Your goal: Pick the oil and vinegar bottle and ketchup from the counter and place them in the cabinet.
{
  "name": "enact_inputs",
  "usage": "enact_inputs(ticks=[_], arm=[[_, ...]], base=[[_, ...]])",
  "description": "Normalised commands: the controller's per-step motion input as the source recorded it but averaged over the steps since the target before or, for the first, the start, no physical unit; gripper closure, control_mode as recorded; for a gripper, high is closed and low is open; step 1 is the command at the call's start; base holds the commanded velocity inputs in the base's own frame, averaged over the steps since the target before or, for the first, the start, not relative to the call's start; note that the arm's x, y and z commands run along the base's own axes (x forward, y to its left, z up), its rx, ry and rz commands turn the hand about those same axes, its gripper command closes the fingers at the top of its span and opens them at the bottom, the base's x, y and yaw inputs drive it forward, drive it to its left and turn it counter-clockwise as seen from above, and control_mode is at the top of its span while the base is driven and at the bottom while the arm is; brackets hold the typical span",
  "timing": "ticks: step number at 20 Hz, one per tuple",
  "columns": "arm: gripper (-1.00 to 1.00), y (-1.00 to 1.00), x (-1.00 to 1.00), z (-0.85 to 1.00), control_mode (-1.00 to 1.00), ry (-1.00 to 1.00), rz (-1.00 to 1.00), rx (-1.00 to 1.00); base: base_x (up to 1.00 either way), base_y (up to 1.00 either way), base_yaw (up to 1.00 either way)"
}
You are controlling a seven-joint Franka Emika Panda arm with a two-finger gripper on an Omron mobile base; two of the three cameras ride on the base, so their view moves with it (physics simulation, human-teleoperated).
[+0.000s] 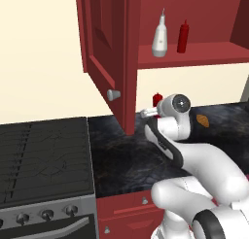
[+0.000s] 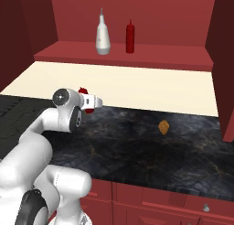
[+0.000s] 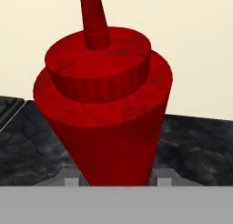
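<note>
Ketchup (image 3: 102, 123): red bottle, clamped between the gripper's (image 3: 119, 178) two fingers, close against the hand camera; standing on or just above the counter (image 2: 151, 151), contact not discernible. Oil bottle (image 1: 160, 37): upright on the cabinet (image 1: 104, 43) shelf, beside a slim red bottle (image 1: 183, 36). Cabinet door: open. Small orange item (image 2: 163, 126): on the counter, well apart. Stove (image 1: 41, 155): left of the counter.

Between the jaws sits a bright red, faintly mottled stubby ketchup bottle (image 3: 107, 123). Beneath them spreads black stone counter (image 2: 151, 151) with brownish marbling; above, a pale grey-white pear-shaped bottle (image 2: 103, 36) in dark red cabinet (image 2: 137, 55).
</note>
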Motion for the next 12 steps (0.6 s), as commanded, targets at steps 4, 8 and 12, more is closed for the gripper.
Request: enact_inputs(ticks=[4, 8, 12], arm=[[1.0, 0.08, 0.0, 0.82, -1.0, -0.01, 0.0, 0.0], [1.0, 0.11, 0.0, 0.79, -1.0, 0.0, 0.0, 0.01], [1.0, 0.13, 0.0, 0.62, -1.0, 0.0, -0.01, 0.02]], base=[[0.0, 0.0, 0.0], [0.0, 0.0, 0.0], [0.0, 0.0, 0.0]])
